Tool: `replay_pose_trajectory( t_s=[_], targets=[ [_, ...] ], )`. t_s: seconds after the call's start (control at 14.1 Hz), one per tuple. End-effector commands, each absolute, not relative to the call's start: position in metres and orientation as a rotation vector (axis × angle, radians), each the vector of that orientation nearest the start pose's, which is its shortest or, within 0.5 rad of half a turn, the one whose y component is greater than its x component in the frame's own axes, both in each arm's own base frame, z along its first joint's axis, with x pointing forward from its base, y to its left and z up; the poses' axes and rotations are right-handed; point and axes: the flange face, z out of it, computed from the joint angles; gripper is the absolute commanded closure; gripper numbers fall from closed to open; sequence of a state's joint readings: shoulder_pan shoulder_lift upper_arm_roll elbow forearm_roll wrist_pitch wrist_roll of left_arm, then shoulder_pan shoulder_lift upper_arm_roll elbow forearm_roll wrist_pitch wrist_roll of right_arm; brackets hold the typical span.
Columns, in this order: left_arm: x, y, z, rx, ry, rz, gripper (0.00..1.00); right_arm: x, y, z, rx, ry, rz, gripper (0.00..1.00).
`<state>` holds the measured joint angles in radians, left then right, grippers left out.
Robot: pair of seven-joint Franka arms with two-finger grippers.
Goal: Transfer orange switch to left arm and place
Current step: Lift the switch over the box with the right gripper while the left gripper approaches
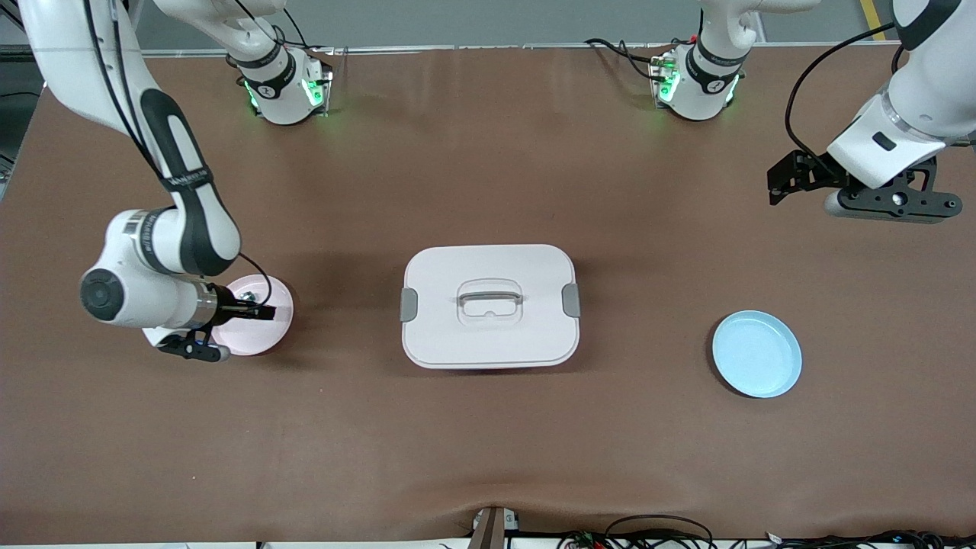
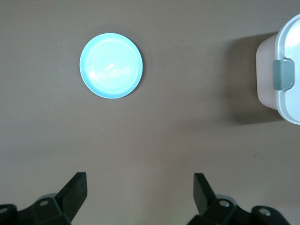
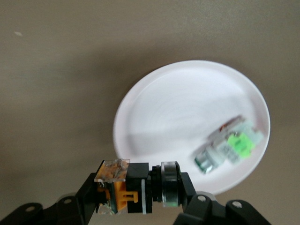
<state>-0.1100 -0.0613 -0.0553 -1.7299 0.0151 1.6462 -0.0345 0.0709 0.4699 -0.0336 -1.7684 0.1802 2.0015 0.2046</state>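
My right gripper [image 1: 263, 311] is shut on the orange switch [image 3: 136, 187], a small black block with an orange centre and a metallic ring end, and holds it just above the pink plate [image 1: 278, 324] at the right arm's end of the table. In the right wrist view the fingers clamp the switch at both ends over the plate's rim [image 3: 140, 103]. My left gripper [image 1: 778, 183] is open and empty, up in the air over bare table at the left arm's end; its fingertips [image 2: 77, 185] stand wide apart. The white box [image 1: 489, 305] stands mid-table between the plates.
A green-and-clear small component [image 3: 225, 147] lies in the pink plate. A light blue plate [image 1: 756, 353] sits empty toward the left arm's end, also in the left wrist view [image 2: 111, 65]. The box's grey side clip [image 2: 283, 74] shows there too.
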Motion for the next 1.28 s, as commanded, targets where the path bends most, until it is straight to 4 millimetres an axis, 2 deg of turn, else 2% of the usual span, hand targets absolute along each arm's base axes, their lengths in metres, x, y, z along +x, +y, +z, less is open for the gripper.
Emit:
replay_pose_trajectory(
  t_s=[0.0, 0.14, 0.28, 0.57, 0.71, 0.93, 1.07, 1.21],
  targets=[
    [0.533, -0.094, 0.588, -3.129, 0.245, 0.019, 0.0, 0.641, 0.082, 0.337, -2.872, 0.604, 0.475, 1.0],
    [0.533, -0.1, 0.589, -3.132, 0.24, 0.01, 0.0, 0.644, 0.126, 0.369, -2.785, 0.75, 0.53, 1.0],
    [0.536, -0.104, 0.587, -3.135, 0.247, 0.008, 0.0, 0.642, 0.172, 0.39, -2.69, 0.892, 0.565, 1.0],
    [0.542, -0.112, 0.589, -3.207, 0.241, 0.004, 0.0, 0.626, 0.275, 0.429, -2.444, 1.195, 0.686, 1.0],
    [0.546, -0.12, 0.592, -3.251, 0.246, -0.003, 0.0, 0.62, 0.317, 0.451, -2.344, 1.336, 0.677, 1.0],
    [0.545, -0.141, 0.599, -3.361, 0.252, 0.011, 0.0, 0.611, 0.361, 0.471, -2.164, 1.522, 0.72, 1.0],
    [0.538, -0.17, 0.607, -3.454, 0.211, 0.038, 0.0, 0.602, 0.397, 0.486, -2.061, 1.619, 0.708, 1.0],
    [0.529, -0.201, 0.61, -3.531, 0.201, 0.086, 0.0, 0.597, 0.428, 0.491, -1.953, 1.708, 0.701, 1.0]
  ],
)
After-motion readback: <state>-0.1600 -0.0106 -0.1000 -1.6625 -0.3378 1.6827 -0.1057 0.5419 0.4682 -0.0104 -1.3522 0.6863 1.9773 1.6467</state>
